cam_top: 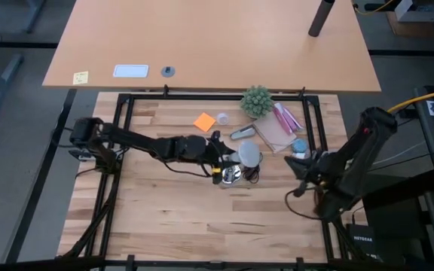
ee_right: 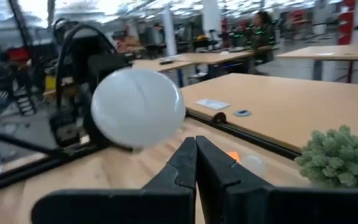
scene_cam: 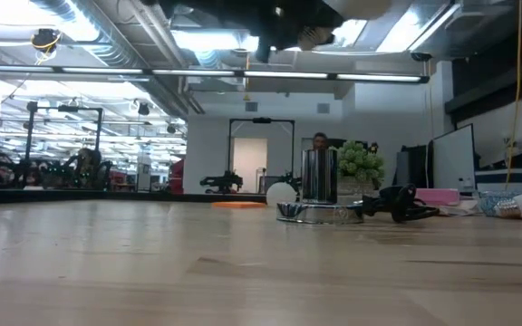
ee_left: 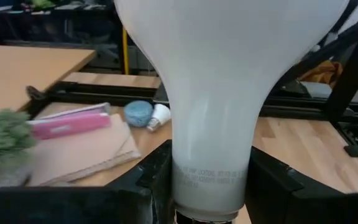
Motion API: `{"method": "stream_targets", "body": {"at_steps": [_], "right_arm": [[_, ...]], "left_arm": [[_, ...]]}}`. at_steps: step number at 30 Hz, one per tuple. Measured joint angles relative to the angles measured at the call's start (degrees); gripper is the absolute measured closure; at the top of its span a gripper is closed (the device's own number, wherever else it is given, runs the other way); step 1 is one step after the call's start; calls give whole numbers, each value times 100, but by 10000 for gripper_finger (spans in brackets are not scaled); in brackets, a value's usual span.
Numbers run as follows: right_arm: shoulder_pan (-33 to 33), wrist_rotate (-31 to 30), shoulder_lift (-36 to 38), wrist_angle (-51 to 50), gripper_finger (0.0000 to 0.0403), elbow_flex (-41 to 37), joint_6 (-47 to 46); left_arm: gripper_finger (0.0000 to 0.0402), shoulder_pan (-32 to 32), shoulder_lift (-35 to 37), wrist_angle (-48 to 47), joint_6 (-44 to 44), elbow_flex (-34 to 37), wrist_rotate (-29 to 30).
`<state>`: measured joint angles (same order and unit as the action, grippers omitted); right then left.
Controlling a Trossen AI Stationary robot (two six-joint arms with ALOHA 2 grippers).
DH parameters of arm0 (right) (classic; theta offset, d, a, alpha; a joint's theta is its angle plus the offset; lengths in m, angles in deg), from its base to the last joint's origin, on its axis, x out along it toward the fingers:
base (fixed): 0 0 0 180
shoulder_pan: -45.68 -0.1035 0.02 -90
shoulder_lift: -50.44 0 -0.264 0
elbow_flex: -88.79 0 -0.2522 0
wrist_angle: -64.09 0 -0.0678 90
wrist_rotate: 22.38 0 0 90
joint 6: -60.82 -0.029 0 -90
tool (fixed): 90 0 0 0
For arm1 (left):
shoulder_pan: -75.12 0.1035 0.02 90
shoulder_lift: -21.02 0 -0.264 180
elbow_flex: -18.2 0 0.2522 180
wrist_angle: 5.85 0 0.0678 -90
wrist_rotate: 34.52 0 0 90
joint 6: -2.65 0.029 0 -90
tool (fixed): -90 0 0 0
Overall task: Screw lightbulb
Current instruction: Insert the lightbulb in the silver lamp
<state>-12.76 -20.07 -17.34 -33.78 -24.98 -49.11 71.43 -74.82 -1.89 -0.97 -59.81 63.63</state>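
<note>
We are holding the bulb by its neck in the left gripper, near the middle of the high view, just right of center. In the left wrist view the bulb is filling the frame, and the dark fingers are pressing on both sides of the narrow neck, so the jaws are standing part-way apart and clamped on the bulb. The right gripper is waiting at the right side of the high view with its fingers closed together and nothing between them; its wrist view is looking across at the bulb's round head.

In the low view a shiny base with an upright socket is sitting right of center on the table, with a black cord trailing to its right. In the high view the base is lying just below the gripper.

As we judge it, we are carrying the bulb toward the socket, and threading is not yet begun. To do this well, we should be keeping the bulb's axis in line with the socket, lowering until the threads meet, and turning gently without squeezing the glass. The cap is not yet touching the socket.
</note>
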Motion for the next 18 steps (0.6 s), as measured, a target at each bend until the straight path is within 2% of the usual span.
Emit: {"method": "stream_targets", "body": {"at_steps": [5,9,12,15,18], "right_arm": [[-238,672,722,-73,397,-10,616],[-234,728,888,66,397,-313,782],[-234,658,882,476,397,-833,509],[-234,259,880,1291,397,-1546,-64],[-234,-186,880,2511,397,-2322,-592]], "left_arm": [[259,119,647,-1425,-90,0,5],[261,115,1008,-2408,-350,44,31],[259,79,1148,-2454,-679,332,34],[259,20,1148,-2200,-1019,786,148],[260,-6,1105,-1096,-1328,1431,302]]}}
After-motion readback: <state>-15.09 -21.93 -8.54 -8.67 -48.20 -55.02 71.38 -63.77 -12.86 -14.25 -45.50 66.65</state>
